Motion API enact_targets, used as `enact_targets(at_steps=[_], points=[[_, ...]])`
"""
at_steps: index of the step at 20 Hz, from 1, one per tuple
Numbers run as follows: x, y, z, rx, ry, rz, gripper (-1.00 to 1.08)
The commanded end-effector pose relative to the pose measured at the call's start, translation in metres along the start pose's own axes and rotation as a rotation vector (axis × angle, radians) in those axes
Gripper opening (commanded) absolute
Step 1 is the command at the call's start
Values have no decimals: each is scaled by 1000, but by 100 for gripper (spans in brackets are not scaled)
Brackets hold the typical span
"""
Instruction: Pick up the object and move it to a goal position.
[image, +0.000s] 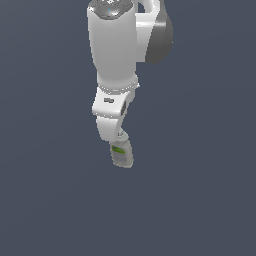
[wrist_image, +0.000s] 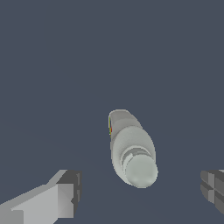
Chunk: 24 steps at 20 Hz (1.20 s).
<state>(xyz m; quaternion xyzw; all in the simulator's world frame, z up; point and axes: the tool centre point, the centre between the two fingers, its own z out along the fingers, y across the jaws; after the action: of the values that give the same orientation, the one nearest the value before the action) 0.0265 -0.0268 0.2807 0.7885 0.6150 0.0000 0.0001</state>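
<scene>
The object (image: 121, 153) is a small pale grey-beige bottle with a green label patch, standing on the dark floor just below the white hand (image: 111, 114) in the exterior view. The wrist view looks down on the object (wrist_image: 131, 148), with its round grey cap nearest the camera. My gripper (wrist_image: 140, 190) is open, above the cap. One finger (wrist_image: 65, 192) and the other finger (wrist_image: 213, 187) stand wide apart on either side of the bottle, and neither touches it. The exterior view hides the fingertips behind the hand.
The white arm (image: 115, 45) reaches down from the top of the exterior view. A plain dark blue-grey floor (image: 200, 200) fills everything around the bottle.
</scene>
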Motion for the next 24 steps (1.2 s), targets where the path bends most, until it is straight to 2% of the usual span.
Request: enact_targets(at_steps=[1, 7, 16, 21, 22, 24], points=[[0, 1, 0, 0, 0, -10, 100], [0, 0, 6, 0, 0, -7, 100], [0, -1, 44, 0, 0, -10, 100], [0, 1, 50, 0, 0, -11, 100], [0, 1, 50, 0, 0, -11, -100], [0, 1, 50, 0, 0, -11, -100]])
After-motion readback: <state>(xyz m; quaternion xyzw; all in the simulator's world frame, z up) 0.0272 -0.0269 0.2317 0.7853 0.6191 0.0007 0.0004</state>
